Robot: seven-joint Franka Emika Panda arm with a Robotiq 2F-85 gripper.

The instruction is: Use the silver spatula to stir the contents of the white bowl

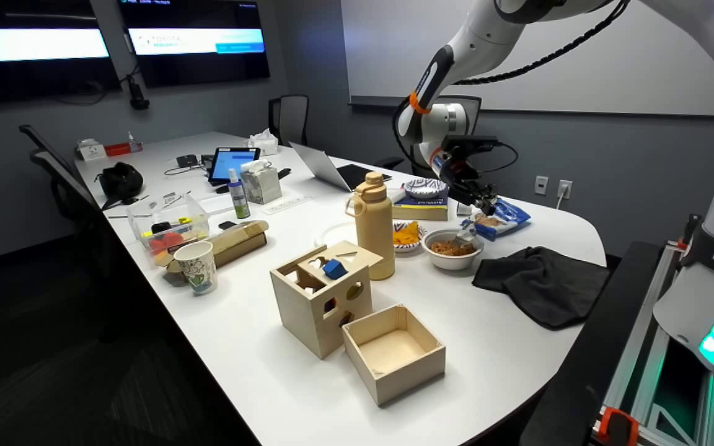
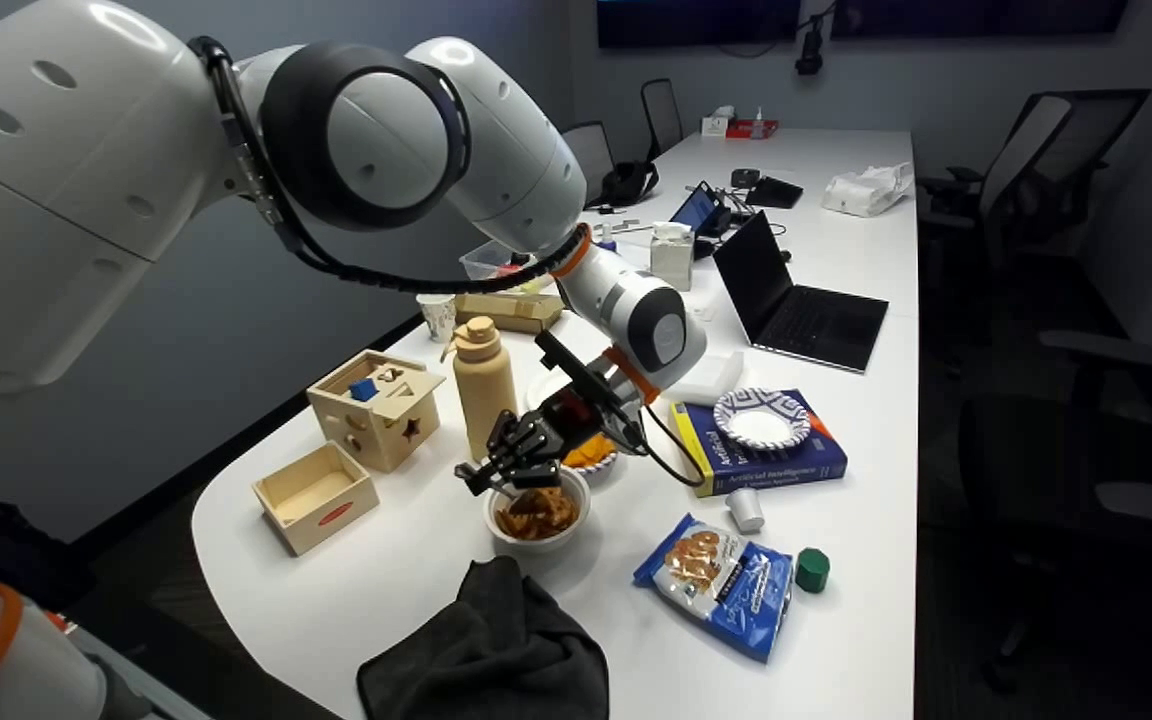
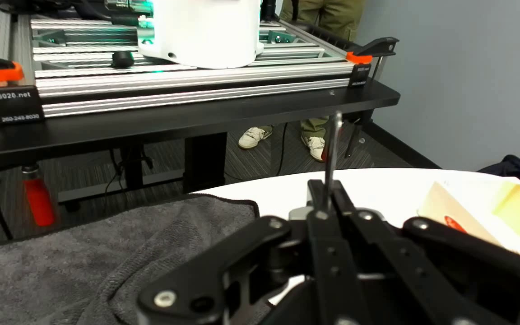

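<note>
In an exterior view: white bowl point(image 1: 450, 263) upright on the desk point(image 1: 475, 378), close to the rounded end; put there, I'd guess, for easy reach from above. Silver spatula point(image 1: 465, 235) slants into it, blade down at the contents point(image 1: 447, 249), depth not tellable. Fingers point(image 1: 486, 205) sit higher, above the rim. Grip on the handle, not near the blade, probably chosen to keep the fingers out of the mess. Tan bottle point(image 1: 374, 229) and patterned dish point(image 1: 408, 248) stand near; short strokes look wiser on that side. Dark cloth point(image 1: 540, 285) just beside the bowl, perhaps meant for spills.

Wrist view: fingers drawn together, clenched on the spatula's thin metal handle point(image 3: 333, 149), its free end poking up past their tips. Narrow metal between flat fingers; could twist if the blade meets resistance, so a firm pinch seems called for. Bowl not made out from here.

In an exterior view: fingers hang over the bowl's edge; contact with the rim cannot be told. Spatula mostly hidden, a sliver of grey below the fingers. Bowl plain white, round, shallow. Contents a loose, uneven heap of small pieces, tan to reddish brown. Stirring looks to be the step in hand; how well mixed, unclear.
</note>
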